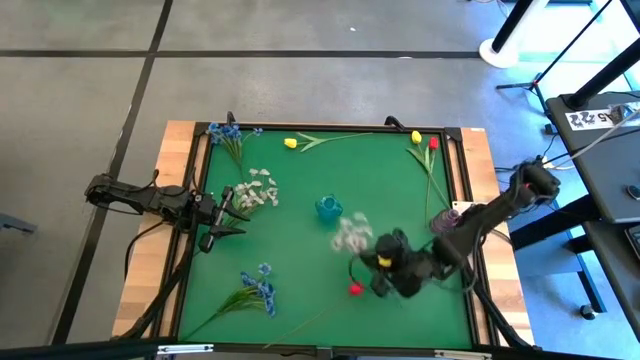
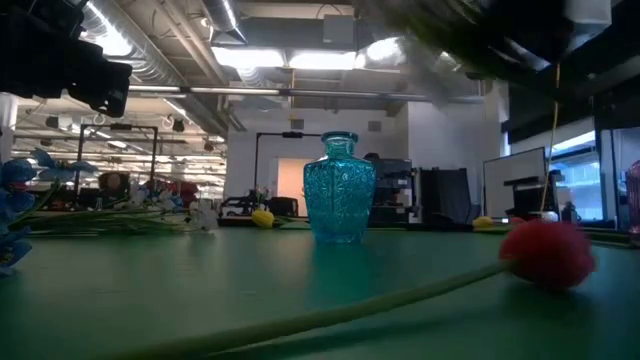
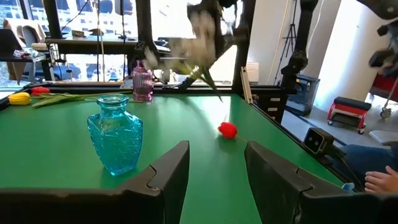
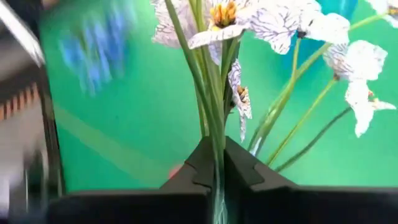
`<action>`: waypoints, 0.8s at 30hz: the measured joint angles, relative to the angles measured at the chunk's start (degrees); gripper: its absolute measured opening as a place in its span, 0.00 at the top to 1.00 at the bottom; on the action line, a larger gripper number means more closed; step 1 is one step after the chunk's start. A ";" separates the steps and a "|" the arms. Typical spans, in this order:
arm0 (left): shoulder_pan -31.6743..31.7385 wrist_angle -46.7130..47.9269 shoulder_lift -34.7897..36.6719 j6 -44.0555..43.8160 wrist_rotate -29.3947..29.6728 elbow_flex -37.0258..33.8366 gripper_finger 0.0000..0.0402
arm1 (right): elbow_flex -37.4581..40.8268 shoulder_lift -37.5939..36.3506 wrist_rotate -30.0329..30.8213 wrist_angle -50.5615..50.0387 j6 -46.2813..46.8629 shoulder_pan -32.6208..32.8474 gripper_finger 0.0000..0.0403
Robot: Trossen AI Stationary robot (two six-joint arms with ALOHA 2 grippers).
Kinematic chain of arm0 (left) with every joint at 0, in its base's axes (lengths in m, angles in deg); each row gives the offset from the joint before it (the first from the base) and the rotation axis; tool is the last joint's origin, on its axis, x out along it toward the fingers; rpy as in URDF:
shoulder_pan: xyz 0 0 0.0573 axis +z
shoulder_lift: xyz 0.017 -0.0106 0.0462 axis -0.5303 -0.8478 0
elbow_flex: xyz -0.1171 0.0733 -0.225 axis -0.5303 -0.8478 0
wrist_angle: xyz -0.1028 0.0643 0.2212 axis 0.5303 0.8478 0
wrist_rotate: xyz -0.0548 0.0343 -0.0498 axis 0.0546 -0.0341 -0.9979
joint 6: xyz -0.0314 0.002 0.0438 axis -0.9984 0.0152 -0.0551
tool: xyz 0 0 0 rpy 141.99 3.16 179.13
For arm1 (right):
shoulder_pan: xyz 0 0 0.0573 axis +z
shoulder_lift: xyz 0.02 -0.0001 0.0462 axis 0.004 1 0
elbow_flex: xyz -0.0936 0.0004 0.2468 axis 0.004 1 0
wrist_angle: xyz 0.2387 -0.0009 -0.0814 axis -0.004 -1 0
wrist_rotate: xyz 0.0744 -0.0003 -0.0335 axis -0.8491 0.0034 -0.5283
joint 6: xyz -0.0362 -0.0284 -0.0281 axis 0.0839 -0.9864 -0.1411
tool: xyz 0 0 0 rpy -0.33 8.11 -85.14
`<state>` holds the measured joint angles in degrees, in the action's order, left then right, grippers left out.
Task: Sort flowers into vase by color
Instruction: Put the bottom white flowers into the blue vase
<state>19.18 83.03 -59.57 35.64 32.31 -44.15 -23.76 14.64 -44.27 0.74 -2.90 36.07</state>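
My right gripper (image 4: 216,171) is shut on a white-blossom sprig (image 1: 350,235), held in the air near the table's middle, beside the blue glass vase (image 1: 328,208). In the left wrist view the sprig (image 3: 199,31) shows blurred, high above the green mat. A red tulip (image 1: 355,289) lies on the mat below my right arm, seen also in the low view (image 2: 547,250). My left gripper (image 1: 235,205) stands open and level at the table's left, with nothing between its fingers (image 3: 168,174). Another white sprig (image 1: 255,190) lies just in front of it. My right gripper pinches the sprig's bundle of thin green stems (image 4: 214,146) between its two fingers, below the blossoms (image 4: 273,25). The stems run on ahead of the fingers and fan out to the blossoms. The sprig is lifted clear of the mat.
A purple vase (image 1: 447,220) stands near the right edge. Blue sprigs lie at the far left corner (image 1: 225,132) and near left (image 1: 260,285). A yellow tulip (image 1: 290,143) lies at the far edge; a yellow (image 1: 417,137) and a red tulip (image 1: 433,143) lie at far right.
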 joint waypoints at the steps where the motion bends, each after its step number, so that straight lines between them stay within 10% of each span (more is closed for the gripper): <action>1: 0.00 -0.01 0.01 -0.01 0.00 0.00 0.62 | -0.04 -0.67 2.95 3.57 -5.30 -1.18 0.94; 6: 0.02 -0.01 0.02 -0.01 0.00 0.00 0.62 | -0.05 -1.22 12.15 24.04 -28.25 -7.55 0.94; 14: 0.00 -0.01 0.00 0.01 0.00 0.00 0.62 | -0.07 -1.24 9.82 58.36 -59.18 -15.01 0.98; 24: 0.02 -0.01 0.02 -0.01 0.00 0.00 0.62 | -0.07 -1.22 9.77 52.91 -58.66 -19.92 0.98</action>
<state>19.21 83.02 -59.56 35.63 32.31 -44.15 -23.83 13.43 -34.50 53.66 -61.57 16.15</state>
